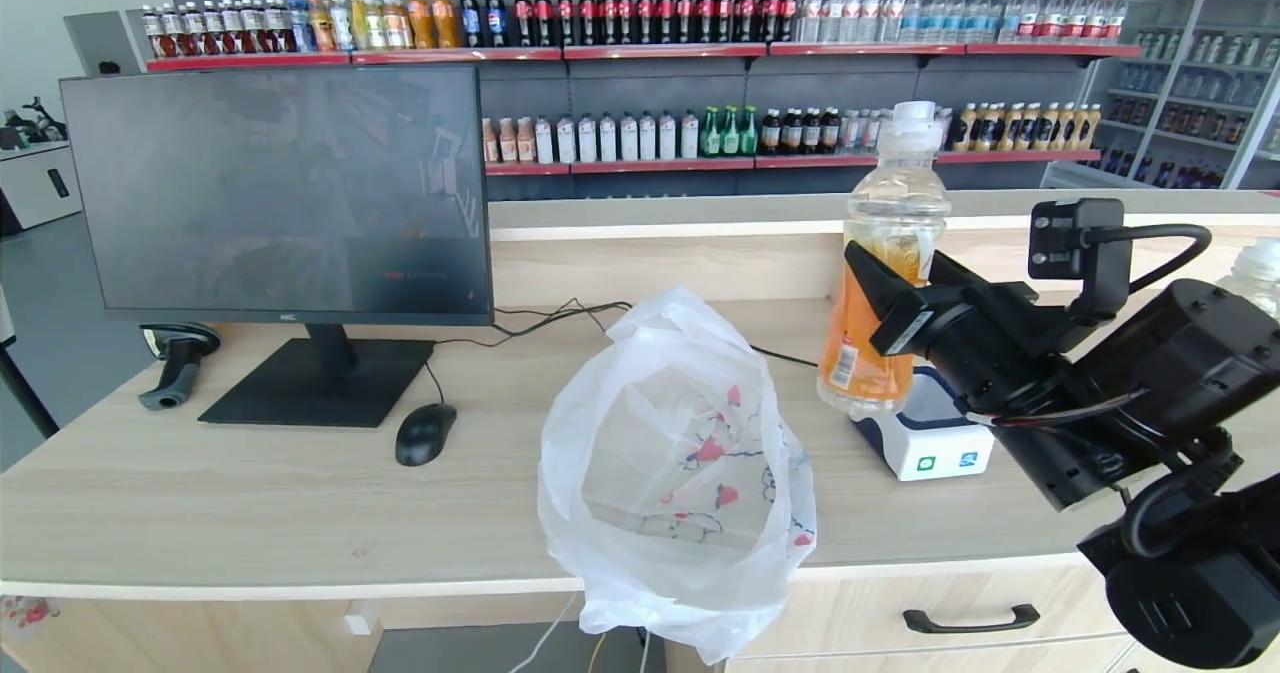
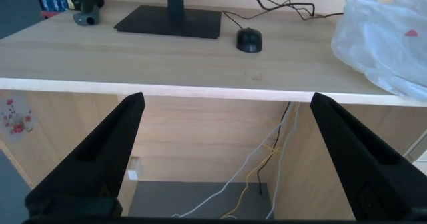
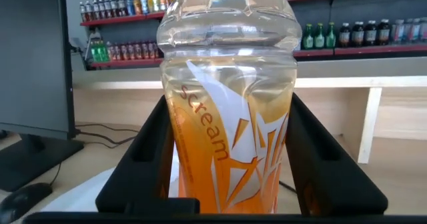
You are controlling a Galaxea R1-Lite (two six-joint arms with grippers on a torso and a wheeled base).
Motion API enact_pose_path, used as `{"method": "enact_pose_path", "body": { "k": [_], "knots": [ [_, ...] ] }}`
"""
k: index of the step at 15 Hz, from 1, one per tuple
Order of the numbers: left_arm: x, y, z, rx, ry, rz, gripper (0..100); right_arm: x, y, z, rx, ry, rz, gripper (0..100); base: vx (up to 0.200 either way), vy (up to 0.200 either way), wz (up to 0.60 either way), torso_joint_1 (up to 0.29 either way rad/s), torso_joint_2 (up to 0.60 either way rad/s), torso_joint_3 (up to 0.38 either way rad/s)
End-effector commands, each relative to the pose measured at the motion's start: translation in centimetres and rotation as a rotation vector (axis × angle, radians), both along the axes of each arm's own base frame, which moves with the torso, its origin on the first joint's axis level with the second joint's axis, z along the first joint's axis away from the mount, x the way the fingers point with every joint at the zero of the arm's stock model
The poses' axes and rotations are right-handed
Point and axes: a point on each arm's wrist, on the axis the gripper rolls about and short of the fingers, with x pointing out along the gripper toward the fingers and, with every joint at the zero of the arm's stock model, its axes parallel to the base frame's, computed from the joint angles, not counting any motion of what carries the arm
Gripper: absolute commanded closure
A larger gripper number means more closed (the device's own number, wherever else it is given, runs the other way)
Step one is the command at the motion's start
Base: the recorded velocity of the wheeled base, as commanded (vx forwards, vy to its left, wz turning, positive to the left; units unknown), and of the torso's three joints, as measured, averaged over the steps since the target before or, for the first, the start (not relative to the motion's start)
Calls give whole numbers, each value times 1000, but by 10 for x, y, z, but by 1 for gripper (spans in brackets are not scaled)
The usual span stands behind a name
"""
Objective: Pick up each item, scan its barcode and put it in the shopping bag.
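The bottle (image 1: 893, 215), part-filled with orange drink, is upright and clamped at mid-body between the fingers of the right gripper (image 1: 893, 288). The right wrist view confirms a finger on each side of it. Its base hangs just over the near edge of the white scanner box (image 1: 930, 448) on the counter (image 1: 250, 493); contact cannot be determined. A barcode (image 1: 846, 364) shows low on the label, on the side toward the shopping bag (image 1: 680, 463).

Assessment: the scanning step is over and bagging is not yet done. The barcode appears to face away from the box, and the arm should next carry the bottle over to the bag. The plastic is smooth and the liquid can slosh, so keep the grip firm and tilt slowly.

The bag stands near to the left, its mouth open upward but slack; lower the bottle centrally.

The left gripper (image 2: 227, 101) is in front of the counter edge, fingers spread wide, holding nothing.
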Motion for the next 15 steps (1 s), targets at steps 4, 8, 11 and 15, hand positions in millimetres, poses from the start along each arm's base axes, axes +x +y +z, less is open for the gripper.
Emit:
{"method": "enact_pose_path", "body": {
  "k": [4, 8, 11, 15],
  "knots": [
    [0, 0, 0, 0, 0, 0, 0, -1, 0, 1, 1, -2, 3, 100, 0, 200, 0, 2, 2, 2],
    [0, 0, 0, 1, 0, -2, 0, -3, 1, -2, -4, 8, 7, 100, 0, 50, 0, 1, -1, 1],
    [0, 0, 0, 1, -2, -2, 0, -5, 7, -8, -16, 27, 28, 100, 0, 0, 0, 0, 0, 0],
    [0, 0, 0, 0, -2, -2, 0, 1, 21, -23, -41, 68, 59, 100, 0, 0, 0, 0, 0, 0]
  ]
}}
